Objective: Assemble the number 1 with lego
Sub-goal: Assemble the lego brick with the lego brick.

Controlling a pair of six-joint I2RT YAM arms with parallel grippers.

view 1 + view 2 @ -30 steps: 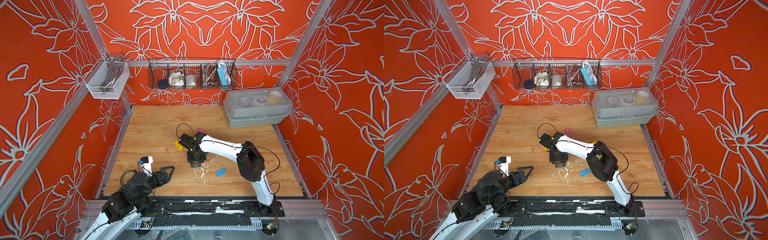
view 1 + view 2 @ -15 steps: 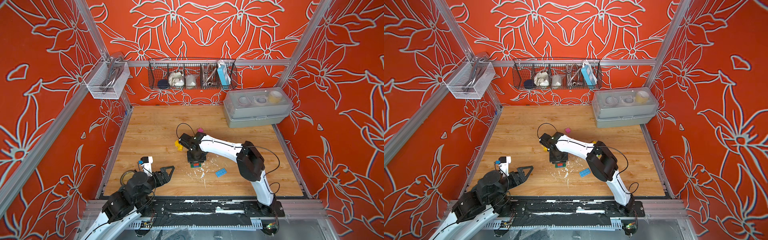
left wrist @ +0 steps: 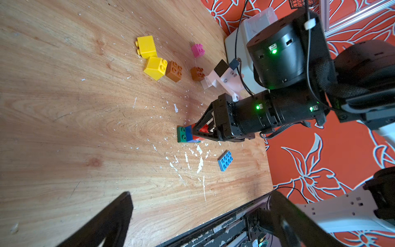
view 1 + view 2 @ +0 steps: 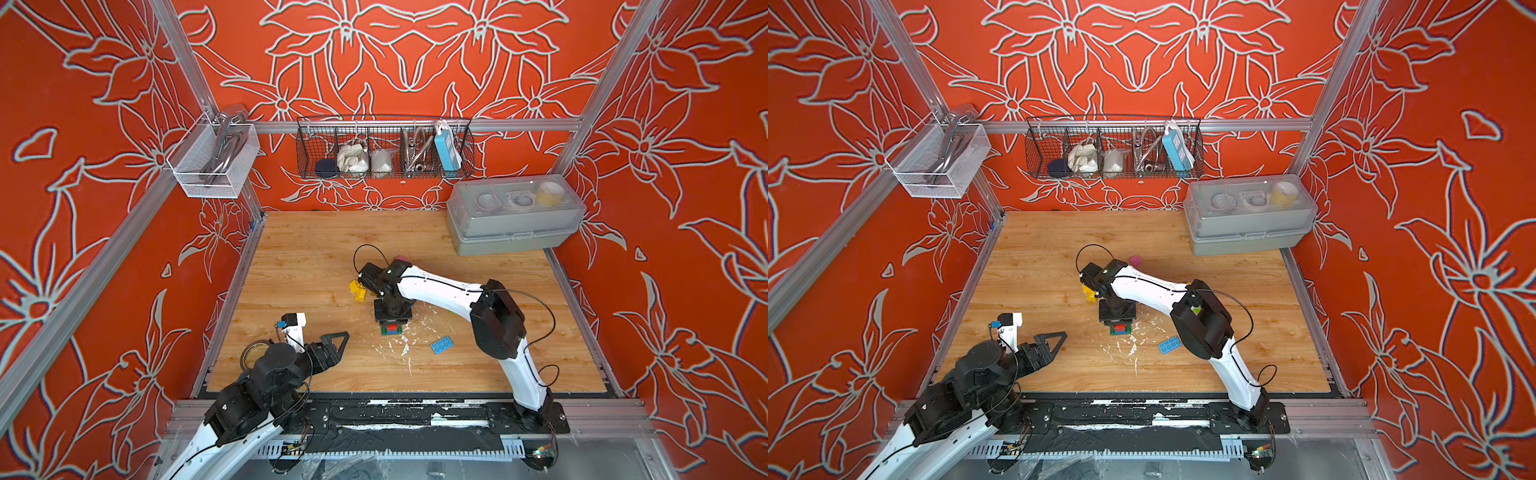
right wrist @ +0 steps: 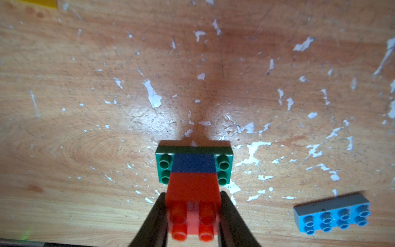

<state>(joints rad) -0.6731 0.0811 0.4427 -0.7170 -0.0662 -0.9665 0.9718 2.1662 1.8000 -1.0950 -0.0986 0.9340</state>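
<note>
Red brick [image 5: 193, 186] is pinched by my right gripper [image 5: 193, 195], fingers narrow on its two sides. It sits on a blue brick [image 5: 193, 163], which is on the green plate [image 5: 164, 165]; I can't tell if the red one is pressed fully home. The stack stands about mid-desk [image 4: 316, 249], slightly toward the front edge. A light blue plate [image 4: 441, 345] lies flat near it, toward the right edge, not touching. Further back, loose: yellow bricks [image 3: 155, 67], brown bricks [image 3: 174, 71], pink brick [image 3: 197, 50]. My left gripper [image 4: 332, 347] hangs near the front-left corner, fingers spread wide, empty. Grey box [image 4: 513, 232] is in the back-right corner.
</note>
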